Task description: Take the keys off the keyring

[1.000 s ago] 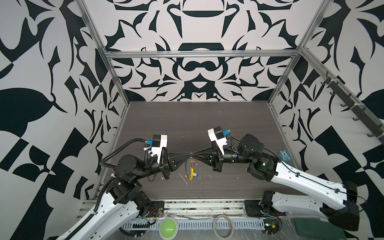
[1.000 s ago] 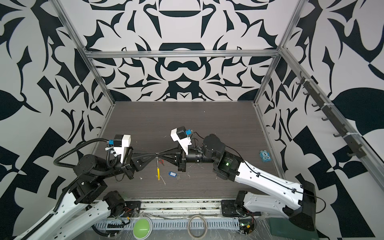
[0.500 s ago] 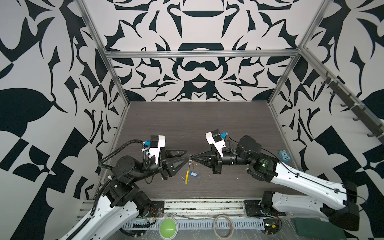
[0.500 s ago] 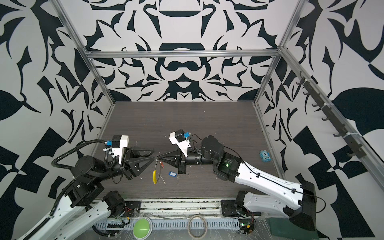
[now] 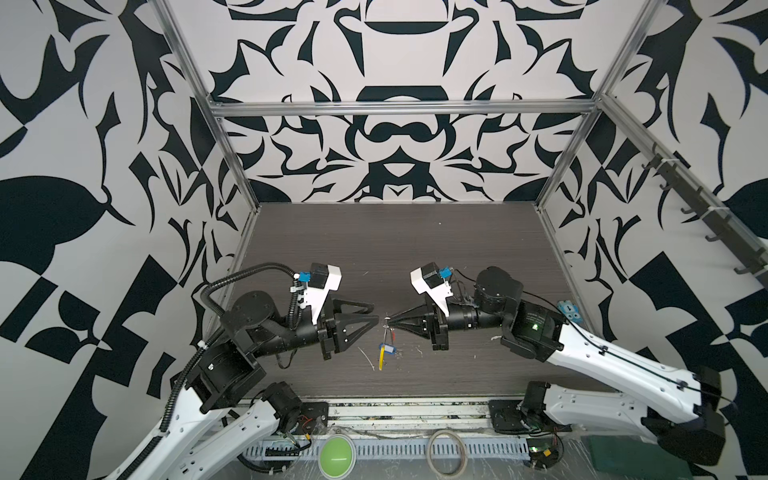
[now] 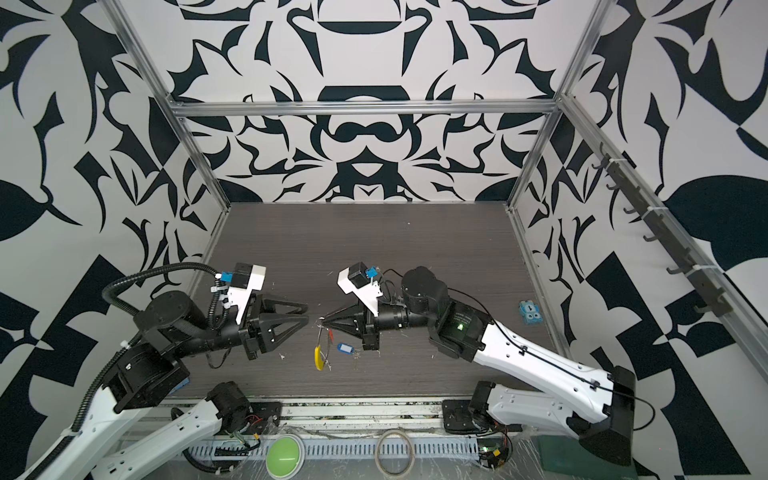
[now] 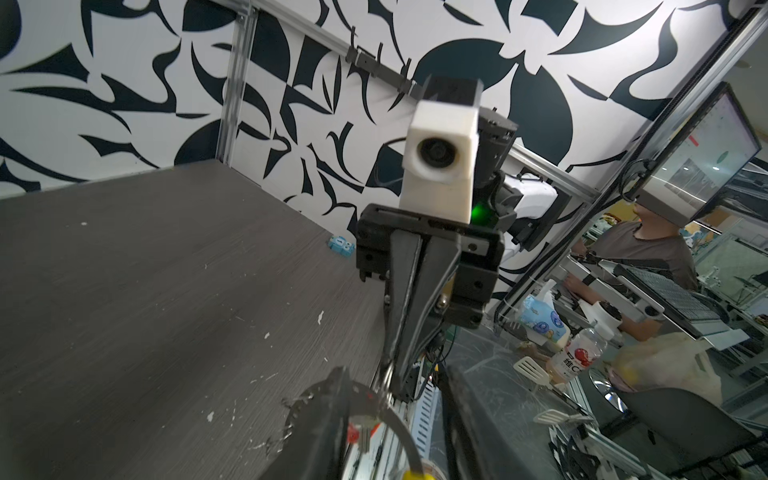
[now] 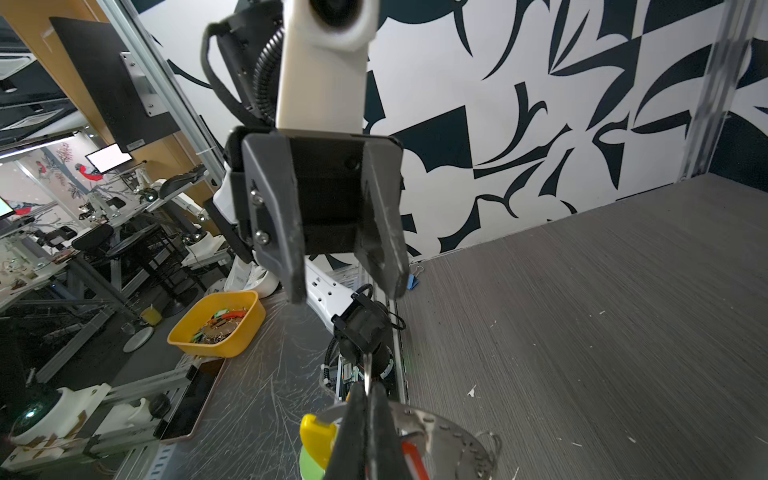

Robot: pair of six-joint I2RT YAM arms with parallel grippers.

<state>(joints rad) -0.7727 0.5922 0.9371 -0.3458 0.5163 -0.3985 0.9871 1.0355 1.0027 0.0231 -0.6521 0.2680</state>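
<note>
Right wrist view: the keyring (image 8: 316, 434) is held pinched in the closed right gripper (image 8: 366, 395), red-tagged keys (image 8: 410, 456) hanging beneath; the left gripper (image 8: 346, 293), jaws apart and empty, is best closed on one bunch only.

A slim gap parts left hand (image 5: 376, 313) from right hand (image 5: 390, 321) — keyring (image 6: 318, 358) and keys (image 6: 344, 348) hang just below. Behind both the tabletop (image 5: 395, 249) lies open; a blue block (image 5: 568, 311) sits at its right edge.
</note>
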